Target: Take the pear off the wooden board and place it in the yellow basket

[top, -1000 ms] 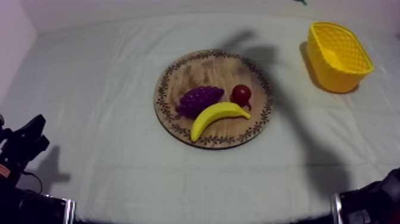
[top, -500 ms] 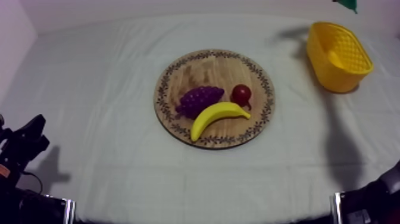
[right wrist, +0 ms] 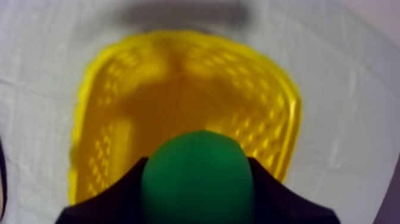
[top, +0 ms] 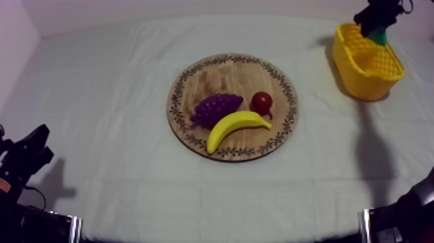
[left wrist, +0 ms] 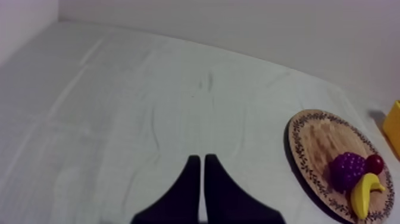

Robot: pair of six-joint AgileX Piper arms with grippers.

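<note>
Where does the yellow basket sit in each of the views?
Top view: yellow basket upper right, under the right claw gripping the pear.
Left wrist view: yellow basket's edge just beyond the wooden board.
Right wrist view: yellow basket beneath the pear.
Shared landmarks: pear, or wooden board for left wrist.

Clothed table [top: 97, 116], wooden board [top: 223, 68], yellow basket [top: 361, 84]

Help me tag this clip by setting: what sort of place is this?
Probably an indoor robot test bench, not a kitchen: a table under a plain grey-white cloth, toy fruit on a round wooden board, and the right gripper holding the pear over the yellow basket.
</note>
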